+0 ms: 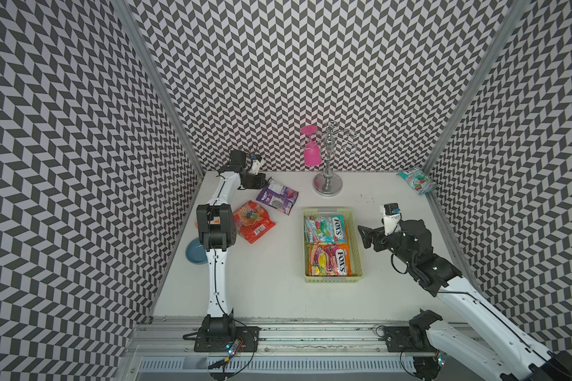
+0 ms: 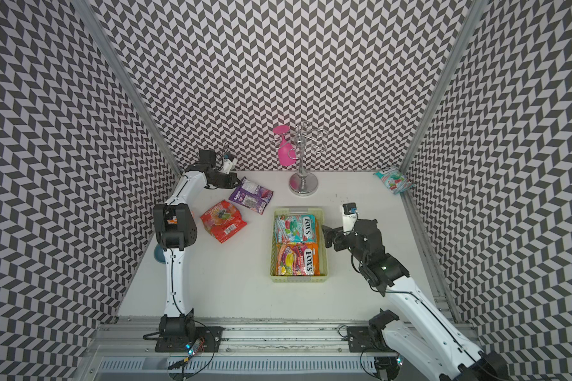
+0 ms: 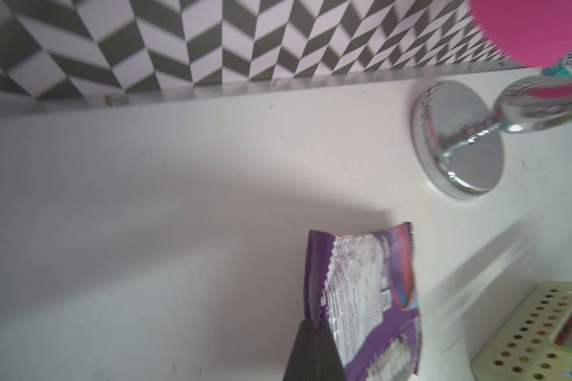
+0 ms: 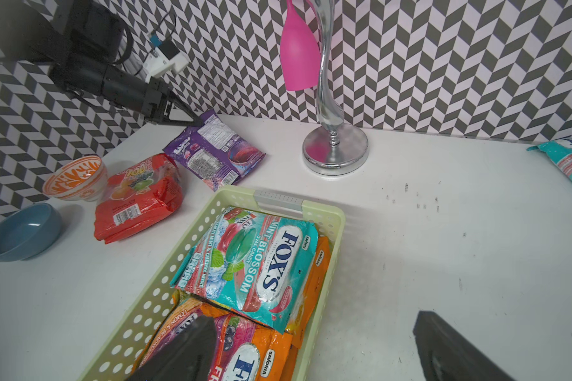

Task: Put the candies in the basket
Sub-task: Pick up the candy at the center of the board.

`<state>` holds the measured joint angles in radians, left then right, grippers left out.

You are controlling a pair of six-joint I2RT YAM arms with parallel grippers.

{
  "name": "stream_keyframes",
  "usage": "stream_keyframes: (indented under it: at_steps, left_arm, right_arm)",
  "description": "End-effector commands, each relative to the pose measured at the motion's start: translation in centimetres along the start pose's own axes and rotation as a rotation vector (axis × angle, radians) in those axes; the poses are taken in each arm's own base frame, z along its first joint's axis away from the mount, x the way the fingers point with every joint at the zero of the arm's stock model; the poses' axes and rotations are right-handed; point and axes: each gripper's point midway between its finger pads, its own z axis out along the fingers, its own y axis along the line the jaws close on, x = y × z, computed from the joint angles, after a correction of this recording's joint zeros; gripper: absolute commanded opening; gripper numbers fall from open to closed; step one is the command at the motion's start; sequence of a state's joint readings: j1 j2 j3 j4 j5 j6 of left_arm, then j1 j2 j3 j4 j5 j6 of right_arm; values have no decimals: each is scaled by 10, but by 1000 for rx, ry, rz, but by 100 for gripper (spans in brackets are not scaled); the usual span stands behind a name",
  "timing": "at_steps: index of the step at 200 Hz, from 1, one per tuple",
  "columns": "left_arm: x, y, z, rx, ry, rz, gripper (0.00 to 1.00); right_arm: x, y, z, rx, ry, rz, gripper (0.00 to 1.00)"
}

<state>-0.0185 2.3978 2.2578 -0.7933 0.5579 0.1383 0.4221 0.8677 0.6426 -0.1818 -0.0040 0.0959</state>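
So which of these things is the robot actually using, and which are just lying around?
Job: purple bag, pinched by the left gripper; red bag; teal corner bag; FOX'S bags in the basket.
Lying about: blue bowl, orange-patterned bowl, pink glass, chrome stand.

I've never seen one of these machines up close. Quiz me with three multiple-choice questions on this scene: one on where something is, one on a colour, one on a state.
1. Where does the teal candy bag outside the basket lie?
A. far corner, robot's right side
B. far corner, robot's left side
C. near edge, middle

2. What colour is the bag that the left gripper pinches?
A. red
B. purple
C. orange

3. How is the right gripper?
A. open and empty
B. shut on a bag
C. shut on the basket's rim

Answers:
1 A: both top views show it in that corner.
2 B: the left wrist view shows closed jaws on the purple bag at its corner.
3 A: its jaws stand wide apart with nothing between them.
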Motion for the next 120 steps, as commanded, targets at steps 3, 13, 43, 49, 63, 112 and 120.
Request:
stream_keyframes:
  at_steps: [3,13,43,49,63,112,120]
  left_arm:
    - [-49,-63,-53,42,-123,181,0]
    - [-52,-79,-61,40,-128,239,0]
    - [-57,-137,-77,9,-137,443,0]
    - [-58,-149,-80,-1,-139,487,0]
    - [-60,-173,-87,-30,-140,581,0]
    - [-60,-246,-128,-33,-185,823,0]
    - [-56,-258,-133,-18,-184,855,0]
  right_arm:
    - [-22,15,-1,-82,-64,-22,96]
    - [-25,18,-2,-95,-71,-24,95]
    - [-32,31,-7,-171,-98,-72,95]
    - [-34,33,-8,-182,-103,-79,95]
    - [-39,38,-13,-206,-125,-101,95]
    - [-57,56,-28,-295,-210,-181,94]
    - [-59,57,-30,-303,-218,-191,94]
